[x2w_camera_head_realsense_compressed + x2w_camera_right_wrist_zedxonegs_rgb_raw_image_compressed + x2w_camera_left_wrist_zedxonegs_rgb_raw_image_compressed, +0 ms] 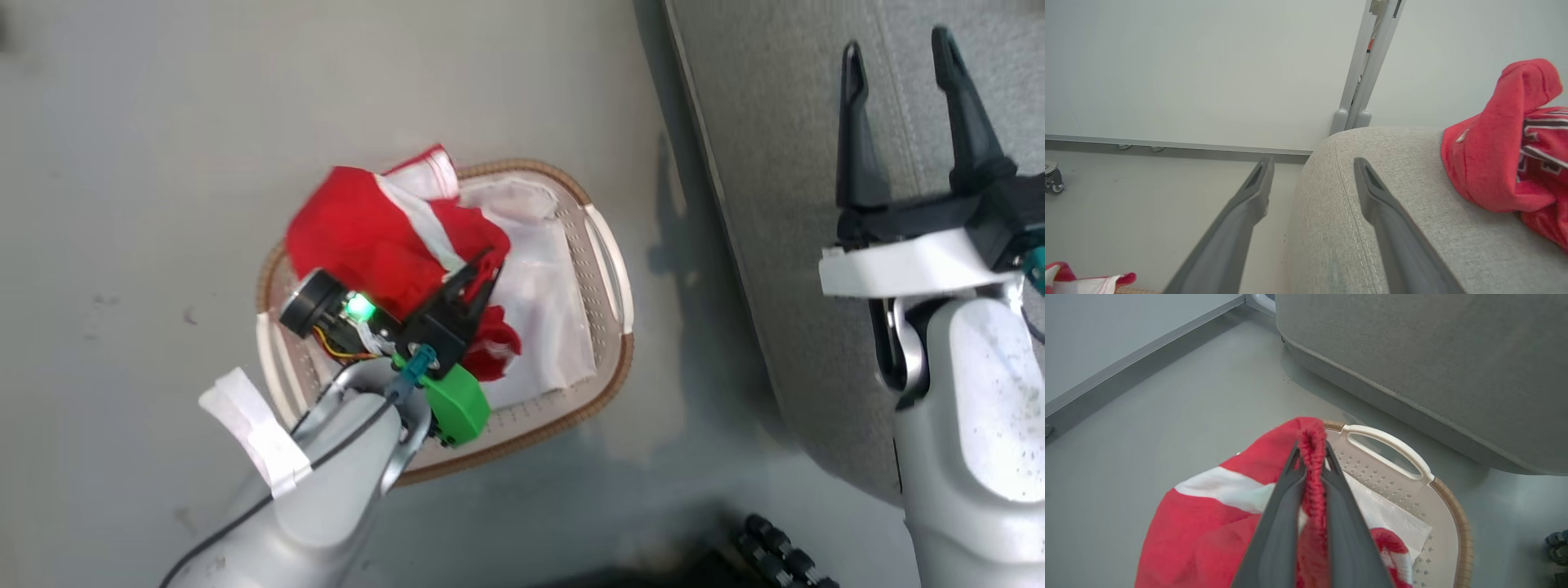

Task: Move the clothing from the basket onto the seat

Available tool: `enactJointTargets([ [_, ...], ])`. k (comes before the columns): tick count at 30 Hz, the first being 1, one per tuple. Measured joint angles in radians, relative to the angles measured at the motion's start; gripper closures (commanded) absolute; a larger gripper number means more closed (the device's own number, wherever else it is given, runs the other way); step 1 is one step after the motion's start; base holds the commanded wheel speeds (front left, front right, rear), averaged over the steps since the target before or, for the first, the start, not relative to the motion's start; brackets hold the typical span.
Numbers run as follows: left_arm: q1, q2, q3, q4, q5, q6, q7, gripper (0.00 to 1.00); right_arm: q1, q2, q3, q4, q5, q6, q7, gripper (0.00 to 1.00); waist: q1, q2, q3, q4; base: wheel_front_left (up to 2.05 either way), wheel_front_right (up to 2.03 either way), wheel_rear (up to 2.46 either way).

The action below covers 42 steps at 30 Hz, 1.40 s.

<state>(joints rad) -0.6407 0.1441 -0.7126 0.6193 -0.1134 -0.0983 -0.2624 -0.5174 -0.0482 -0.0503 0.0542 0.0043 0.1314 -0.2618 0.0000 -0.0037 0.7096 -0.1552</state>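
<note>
Left gripper [478, 273]: closed tight on a ridge of red cloth; in the left wrist view the fold stands pinched between the two dark fingers [1278, 522] and pokes out past their tips

Red garment [367, 237]: red with white stripes; heaped in the left part of the basket [522, 167] and bulging over its brown rim; a smaller red-and-white lump lies just beside the gripper's base, and I cannot tell whether it is the same piece

Liner sheet [539, 310]: white and crinkly; spread over the basket's right part, under the red cloth

Basket: on the grey floor [122, 163], near the seat [784, 245] but not touching it; one cream handle faces the seat

Right gripper [898, 57]: fingers spread wide with nothing between them; it hangs over the seat's rounded edge; in the right wrist view one finger lies over the floor and the other over the grey fabric by the stitched seam

Jersey [1506, 155]: red, with black white-outlined lettering; crumpled on top of the seat, well apart from the right gripper's fingers

Wall [1188, 61]: pale; behind the seat, with a grey upright post at the seat's corner
</note>
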Motion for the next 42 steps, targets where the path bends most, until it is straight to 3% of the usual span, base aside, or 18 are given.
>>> enactJointTargets([
  [8,0.106,0.031,0.036,-0.202,-0.009,0.011,0.0,1.0,0.101,0.0,-0.007,0.045,-0.021,0.0,0.0,0.0,-0.0001,0.0,-0.17,0.053,0.0,0.0,0.0],
  [17,0.106,0.101,0.025,-0.306,0.009,-0.007,0.0,1.0,0.203,-0.001,0.016,0.091,-0.02,0.0,0.0,0.0,-0.0001,0.0,-0.362,0.093,0.0,0.0,0.0],
  [29,-0.15,0.172,0.002,-0.388,-0.054,-0.029,0.138,1.0,0.277,-0.001,0.12,0.133,-0.005,0.0,0.0,0.0,-0.0002,0.0,-0.56,0.116,0.0,0.0,0.0],
  [42,-0.354,0.191,-0.017,-0.419,-0.152,-0.031,0.199,1.0,0.279,0.0,0.236,0.166,-0.006,0.0,0.0,0.0,-0.0001,0.0,-0.64,0.128,0.0,0.0,0.0],
])
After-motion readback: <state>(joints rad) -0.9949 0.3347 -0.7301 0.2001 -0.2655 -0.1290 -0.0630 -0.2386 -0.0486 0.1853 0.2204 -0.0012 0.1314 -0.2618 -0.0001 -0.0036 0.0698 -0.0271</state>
